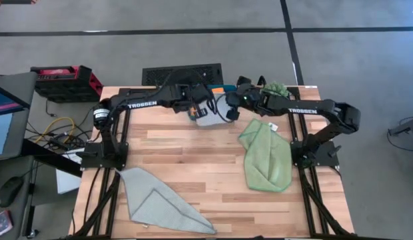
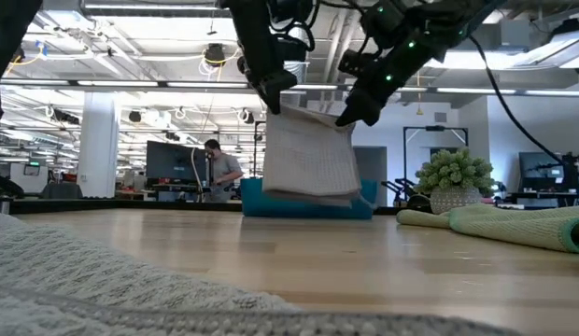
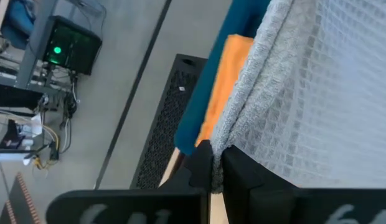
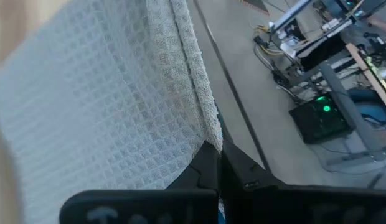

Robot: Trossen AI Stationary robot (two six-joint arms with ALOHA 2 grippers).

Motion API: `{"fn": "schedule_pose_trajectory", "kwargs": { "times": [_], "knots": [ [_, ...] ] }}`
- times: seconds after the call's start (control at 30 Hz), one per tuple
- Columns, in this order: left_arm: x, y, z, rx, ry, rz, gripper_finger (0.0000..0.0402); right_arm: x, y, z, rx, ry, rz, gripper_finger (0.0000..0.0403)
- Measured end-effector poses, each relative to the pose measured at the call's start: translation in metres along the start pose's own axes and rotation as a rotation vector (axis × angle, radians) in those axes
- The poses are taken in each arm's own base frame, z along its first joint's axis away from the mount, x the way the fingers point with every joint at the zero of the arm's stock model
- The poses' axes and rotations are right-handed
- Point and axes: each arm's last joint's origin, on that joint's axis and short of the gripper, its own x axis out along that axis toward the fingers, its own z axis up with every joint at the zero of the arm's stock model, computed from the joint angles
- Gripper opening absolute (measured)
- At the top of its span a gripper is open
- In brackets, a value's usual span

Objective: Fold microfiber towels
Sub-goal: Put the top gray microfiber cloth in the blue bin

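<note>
A folded pale grey-blue towel (image 2: 308, 159) hangs between my two grippers just in front of the teal tray (image 2: 364, 207) at the table's far edge; it also shows in the high view (image 1: 211, 121). My left gripper (image 1: 195, 110) is shut on its upper left corner, and my right gripper (image 1: 231, 113) is shut on its upper right corner. An orange towel (image 3: 229, 74) lies in the tray. A light green towel (image 1: 266, 157) lies crumpled at the right. Another grey-blue towel (image 1: 160, 203) lies partly folded at the near left. My left gripper pinches the folded towel's upper left corner (image 3: 225, 146) between its two fingers, at a thick edge of several layers. The fingers (image 2: 275, 98) come from above, slanting down. The towel hangs below them, clear of the table. My right gripper pinches the towel's upper right corner (image 4: 211, 134) between its two fingers, at the layered edge. The fingers (image 2: 350, 117) come from above, slanting down from the right. The top edge sags a little between the two grippers.
A spiky green ball-shaped plant (image 2: 453, 177) stands in a pot at the far right, beside the tray. A black grille (image 1: 182, 72) lies beyond the table's far edge. Bare wood (image 1: 193, 150) shows in the table's middle.
</note>
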Motion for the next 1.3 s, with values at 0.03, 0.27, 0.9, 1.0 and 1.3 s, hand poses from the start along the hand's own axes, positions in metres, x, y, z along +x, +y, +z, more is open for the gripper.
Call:
{"fn": "schedule_pose_trajectory", "kwargs": {
  "times": [0.03,0.27,0.9,1.0,1.3],
  "knots": [
    [0.003,0.004,0.0,-0.006,0.003,0.004,0.0004,0.003,-0.002,0.0,-0.002,0.004,-0.004,0.0013],
    [0.021,0.026,-0.003,-0.041,0.007,-0.048,0.0004,0.026,-0.015,0.005,0.006,0.043,-0.019,0.0013],
    [0.088,0.053,-0.025,-0.105,-0.109,-0.009,0.0004,0.077,-0.039,-0.01,0.055,0.124,-0.026,0.0013],
    [0.093,0.055,-0.027,-0.117,-0.128,-0.004,0.0004,0.078,-0.042,-0.012,0.061,0.128,-0.031,0.0013],
    [0.101,0.058,-0.029,-0.127,-0.155,-0.031,0.0004,0.079,-0.045,-0.015,0.077,0.12,-0.01,0.0013]
  ]
}}
